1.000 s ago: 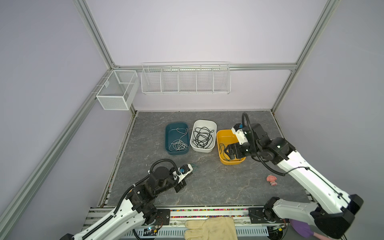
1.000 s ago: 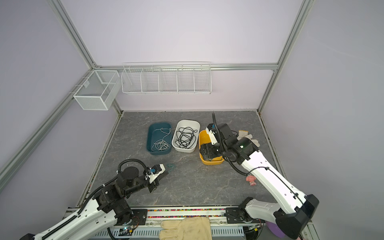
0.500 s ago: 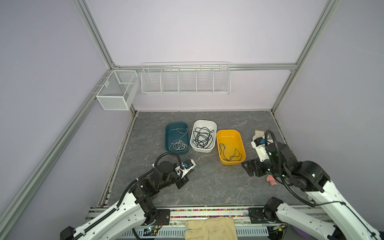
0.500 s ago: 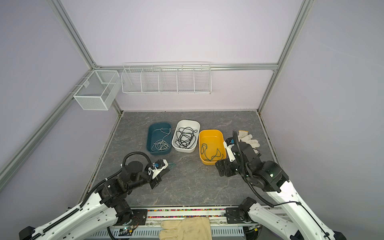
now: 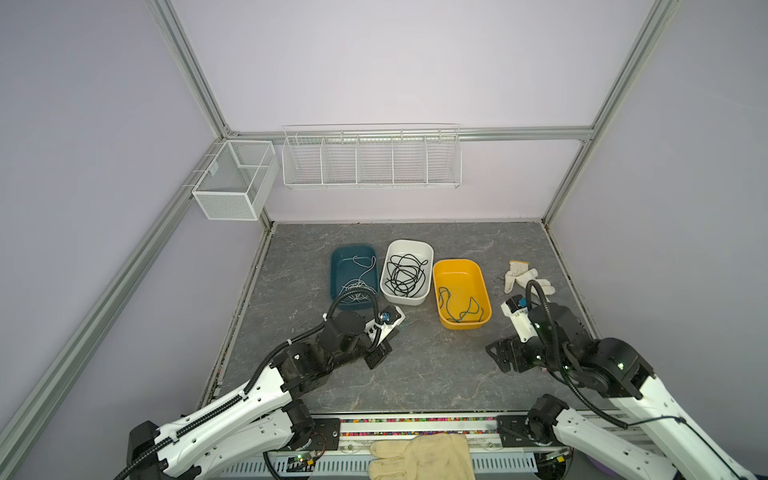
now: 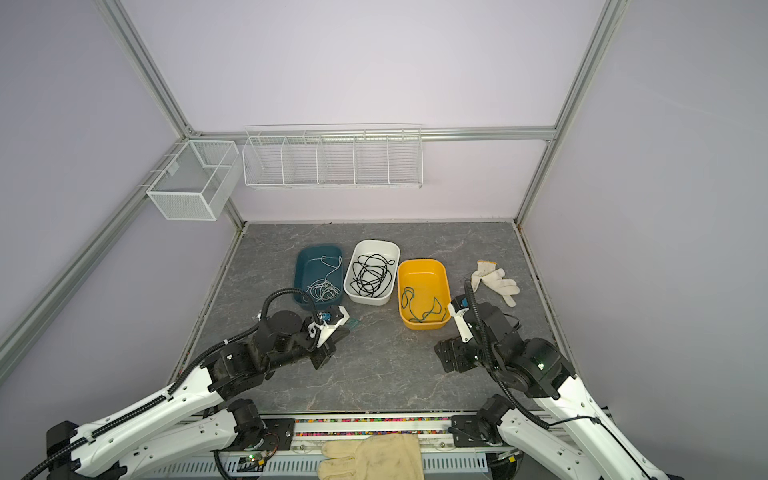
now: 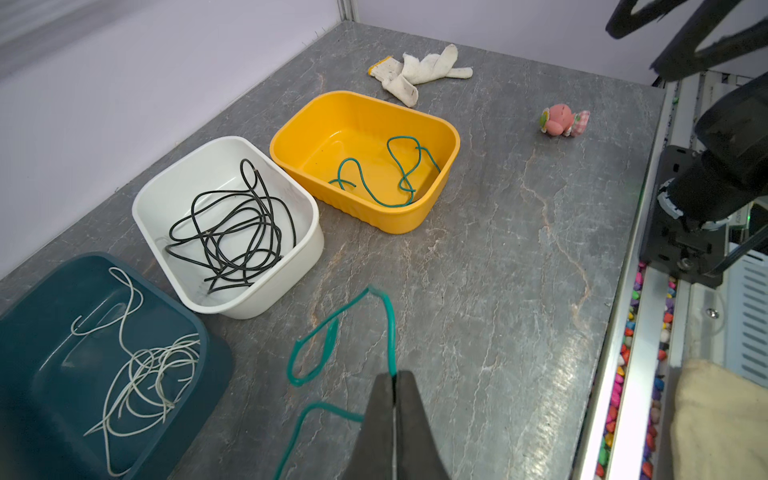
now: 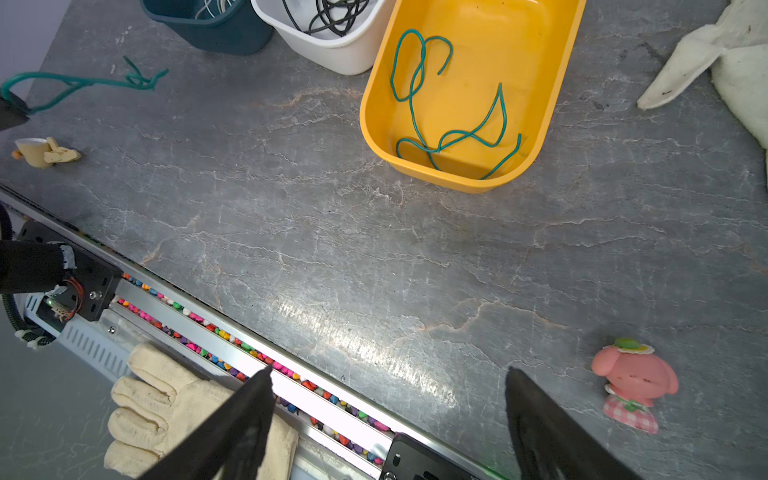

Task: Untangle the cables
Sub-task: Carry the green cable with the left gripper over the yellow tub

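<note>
On the near-left tabletop [image 7: 498, 270], left tool [image 7: 392, 376] pinched shut on a loose teal cable [image 7: 390, 332], presumably bound for the yellow bin [image 7: 409, 222] where a matching teal cable [image 7: 402, 138] lies. Right tool [image 8: 389, 370] spread wide, empty, hovering near right.

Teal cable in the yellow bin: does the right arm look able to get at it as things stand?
Probably yes. The right hand is open and empty, the yellow bin is open-topped with only the teal cable lying loose inside, and nothing stands between them.
</note>
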